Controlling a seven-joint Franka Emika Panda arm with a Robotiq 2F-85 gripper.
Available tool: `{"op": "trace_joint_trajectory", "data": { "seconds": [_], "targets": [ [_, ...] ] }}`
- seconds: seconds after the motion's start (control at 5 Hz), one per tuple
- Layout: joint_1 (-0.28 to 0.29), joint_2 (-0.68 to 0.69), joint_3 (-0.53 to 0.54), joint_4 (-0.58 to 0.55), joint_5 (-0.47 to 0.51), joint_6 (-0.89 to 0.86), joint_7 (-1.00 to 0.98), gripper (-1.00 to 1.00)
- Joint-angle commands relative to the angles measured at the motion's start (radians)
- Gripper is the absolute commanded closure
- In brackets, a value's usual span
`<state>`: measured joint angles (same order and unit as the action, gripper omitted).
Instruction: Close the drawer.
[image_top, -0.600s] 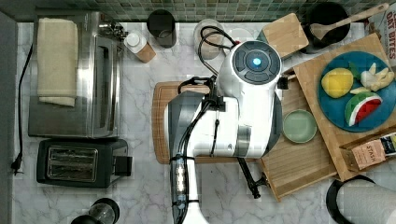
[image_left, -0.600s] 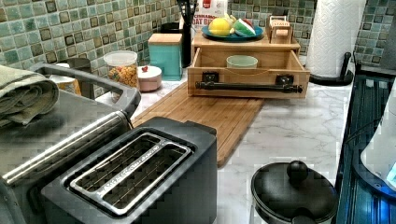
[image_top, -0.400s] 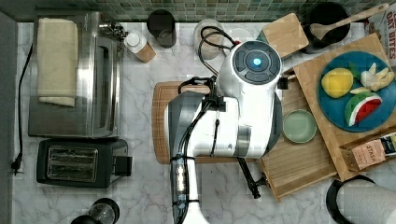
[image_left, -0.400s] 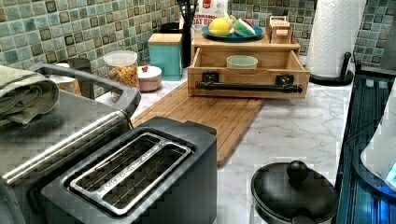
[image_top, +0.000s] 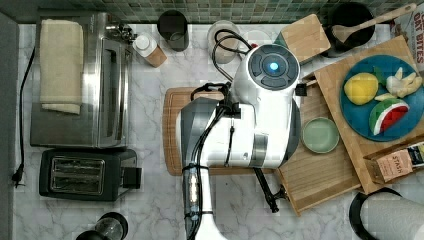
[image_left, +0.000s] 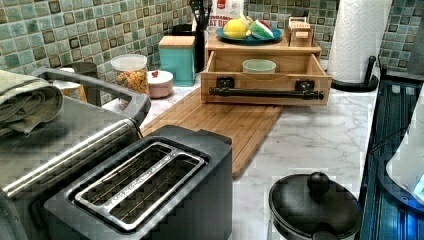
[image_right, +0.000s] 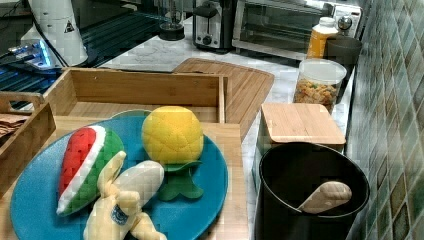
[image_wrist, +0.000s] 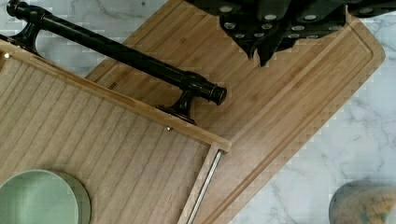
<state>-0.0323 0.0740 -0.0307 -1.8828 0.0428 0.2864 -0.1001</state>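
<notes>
A wooden drawer (image_left: 265, 82) stands pulled out from beneath a wooden top (image_left: 263, 46) on a marble counter (image_left: 320, 135), its front facing the camera in the left view. The long black handle (image_left: 266, 92) runs across that front, left to right in the left view, and the drawer's long axis lies the same way. In the top view the drawer (image_top: 320, 175) extends toward the top view's left from under the top, handle end (image_top: 267, 192) showing below the arm (image_top: 250, 125). Its front overhangs a bamboo cutting board (image_left: 230, 120) lying flat on the counter. A pale green bowl (image_left: 259, 65) sits inside on the ribbed floor; in the wrist view the bowl (image_wrist: 37, 198) is well apart from the handle (image_wrist: 121, 49).

The gripper (image_wrist: 280, 21) hangs above the cutting board (image_wrist: 299, 93), apart from the handle and touching nothing that can be seen; whether its fingers are apart or together cannot be told.

A blue plate (image_right: 200, 200) of toy fruit rests on the top above the drawer. A toaster (image_left: 145, 190) stands in the left view's foreground.
</notes>
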Motion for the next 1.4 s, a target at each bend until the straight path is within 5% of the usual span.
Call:
{"op": "trace_joint_trajectory", "data": {
  "seconds": [0.2,0.4,1.0,1.4],
  "targets": [
    [0.008,-0.175,0.016,-0.268,0.097,0.187,-0.448,1.00],
    [0.016,-0.217,0.028,-0.347,0.151,0.211,-0.549,1.00],
    [0.081,-0.221,0.059,-0.440,0.082,0.244,-0.769,1.00],
    [0.049,-0.252,0.098,-0.556,0.071,0.319,-0.995,1.00]
  ]
}}
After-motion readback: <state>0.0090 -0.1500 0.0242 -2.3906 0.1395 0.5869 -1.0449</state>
